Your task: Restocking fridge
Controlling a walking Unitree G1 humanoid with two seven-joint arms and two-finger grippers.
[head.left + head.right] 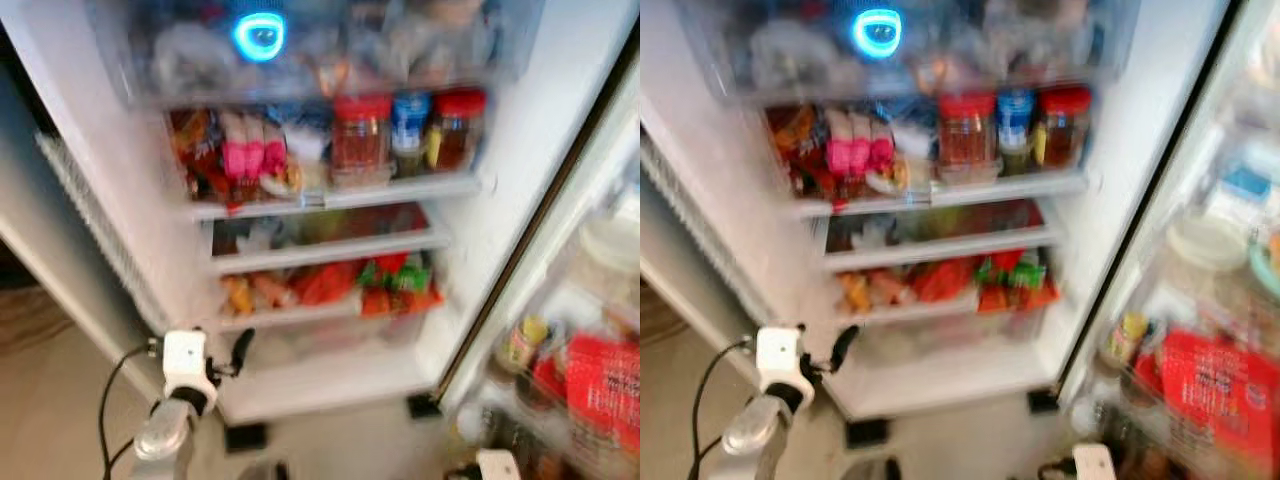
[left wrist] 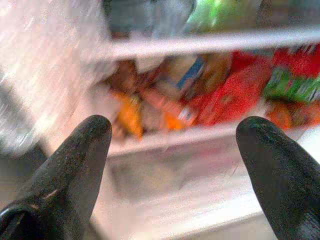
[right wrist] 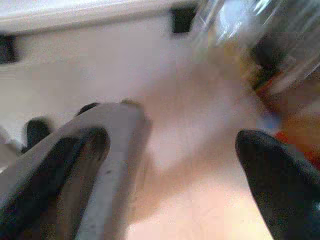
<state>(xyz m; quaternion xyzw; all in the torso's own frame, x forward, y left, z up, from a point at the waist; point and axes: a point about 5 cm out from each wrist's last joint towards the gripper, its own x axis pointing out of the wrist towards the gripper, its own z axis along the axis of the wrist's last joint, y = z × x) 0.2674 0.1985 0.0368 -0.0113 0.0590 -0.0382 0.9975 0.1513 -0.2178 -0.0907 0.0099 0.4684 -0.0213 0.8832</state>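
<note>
The fridge stands open in front of me, its white shelves (image 1: 330,197) packed with food. Jars with red lids (image 1: 361,136) and a blue-capped bottle (image 1: 410,125) share the upper shelf with pink packs (image 1: 254,152). Red and green packets (image 1: 392,282) lie lower down, and they also appear in the left wrist view (image 2: 235,90). My left gripper (image 1: 238,352) is raised at the fridge's lower left corner, open and holding nothing (image 2: 175,165). My right gripper (image 3: 170,170) hangs low over the floor, fingers apart, one black finger (image 3: 280,185) plain to see.
The fridge door (image 1: 590,330) stands open on the right, its racks holding a red package (image 1: 605,392) and a yellow-lidded jar (image 1: 524,342). A blue light (image 1: 260,35) glows at the top. Beige floor (image 1: 60,400) lies at lower left. A silver part (image 3: 105,150) crosses the right wrist view.
</note>
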